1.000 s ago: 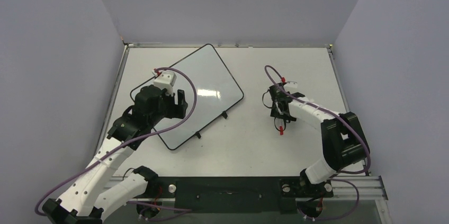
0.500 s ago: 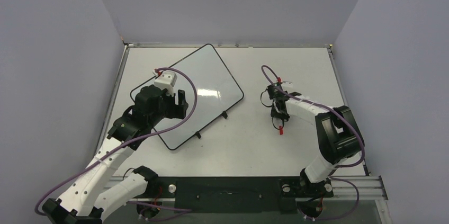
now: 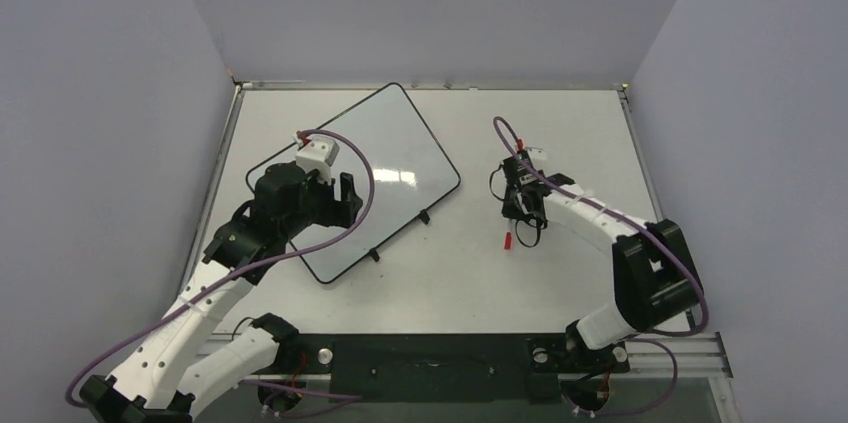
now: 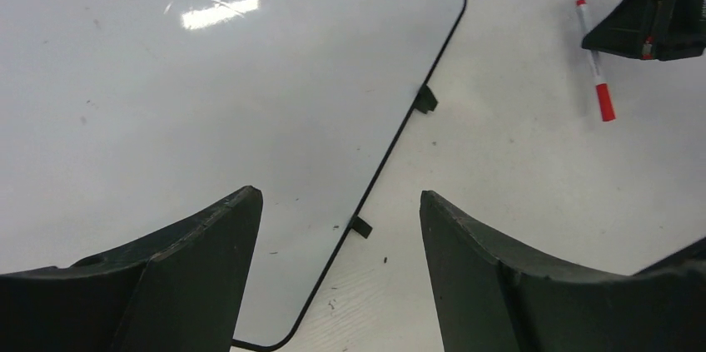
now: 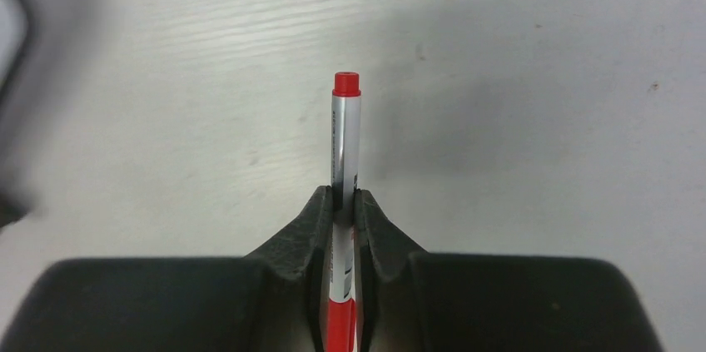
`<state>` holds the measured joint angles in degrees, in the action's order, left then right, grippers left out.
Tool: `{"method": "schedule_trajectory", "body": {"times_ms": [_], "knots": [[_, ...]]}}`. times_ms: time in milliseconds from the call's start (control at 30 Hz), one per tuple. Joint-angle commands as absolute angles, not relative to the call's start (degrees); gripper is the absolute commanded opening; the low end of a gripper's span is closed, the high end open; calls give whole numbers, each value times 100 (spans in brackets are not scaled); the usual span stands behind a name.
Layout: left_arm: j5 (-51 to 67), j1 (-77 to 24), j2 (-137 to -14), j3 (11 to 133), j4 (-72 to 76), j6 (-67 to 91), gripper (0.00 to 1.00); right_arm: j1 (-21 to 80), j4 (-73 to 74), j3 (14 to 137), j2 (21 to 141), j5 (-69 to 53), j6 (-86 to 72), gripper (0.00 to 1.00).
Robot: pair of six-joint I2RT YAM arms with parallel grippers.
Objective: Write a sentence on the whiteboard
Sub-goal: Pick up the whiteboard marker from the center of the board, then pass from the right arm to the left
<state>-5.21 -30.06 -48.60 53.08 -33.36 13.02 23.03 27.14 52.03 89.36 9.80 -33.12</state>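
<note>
A pale grey counter (image 3: 560, 133) is enclosed by plain lavender walls (image 3: 420, 3): one beyond the left tool (image 4: 337, 202) and the right tool (image 5: 344, 202), one outward of each. Grain and specks are seen beneath the latter.

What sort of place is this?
Probably a lab test cell: plain lilac walls box in a pale grey tabletop, two white robot arms bolted at its near edge, with a black-framed white rectangular whiteboard and red-and-white marker.

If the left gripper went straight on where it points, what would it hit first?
The left gripper would likely hit the whiteboard at its framed edge; both fingers are over the board.
</note>
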Motion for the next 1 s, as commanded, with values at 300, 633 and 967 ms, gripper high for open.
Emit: {"method": "schedule_trajectory", "body": {"times_ms": [300, 633, 967], "knots": [[2610, -3152, -4782, 4698, -13, 3176, 63, 3237, 2306, 6099, 6428, 449, -5349, 0], [2216, -4470, -5776, 5015, 1302, 2904, 64, 3355, 1803, 6377, 5686, 432, -5888, 0], [1834, -4764, -6713, 5492, 1910, 2498, 63, 3435, 1806, 6486, 5589, 120, -5948, 0]]}}
